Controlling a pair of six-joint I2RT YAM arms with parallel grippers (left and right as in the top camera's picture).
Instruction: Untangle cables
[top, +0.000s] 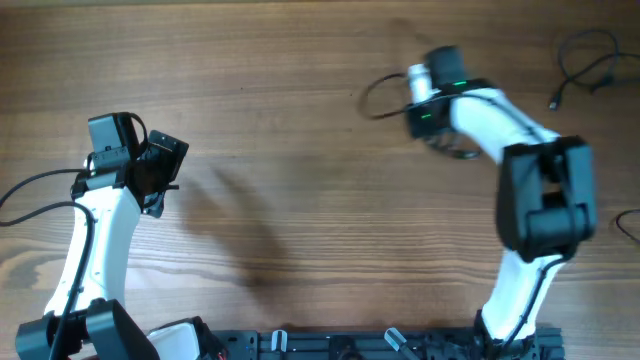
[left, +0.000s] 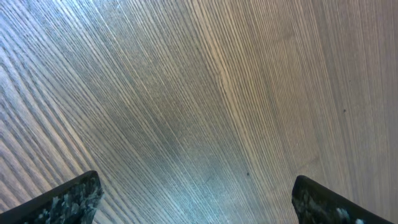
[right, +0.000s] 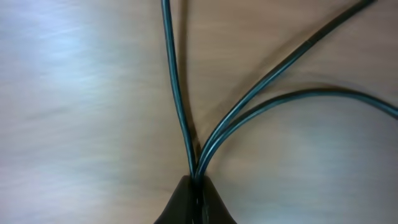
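- A wood-grain worktop (top: 300, 150) fills every view, with a dark rail (top: 350, 345) running along its near edge.
- Well to the left of the right arm (top: 490, 115), the left arm (top: 100, 220) stands over bare wood. The left jaws are spread wide: the two fingertips (left: 62, 199) sit at the lower corners of the left wrist view with nothing between them.
- Just left of the right arm, a thin black loop of the cables (top: 380, 95) sticks out from the right jaws, carried along over the wood.
- At the tip of the right arm, the right jaws are pressed together and pinch the cables. In the right wrist view three black strands (right: 177, 93) run into the pinch, one going straight up and two curving away to the right.
- Under the right arm's wrist more dark cord shows, too blurred to trace.
- Well to the right of the right arm, toward the far corner, a loose cord (top: 585, 60) lies apart from the rest, with a small plug end (top: 553, 102).
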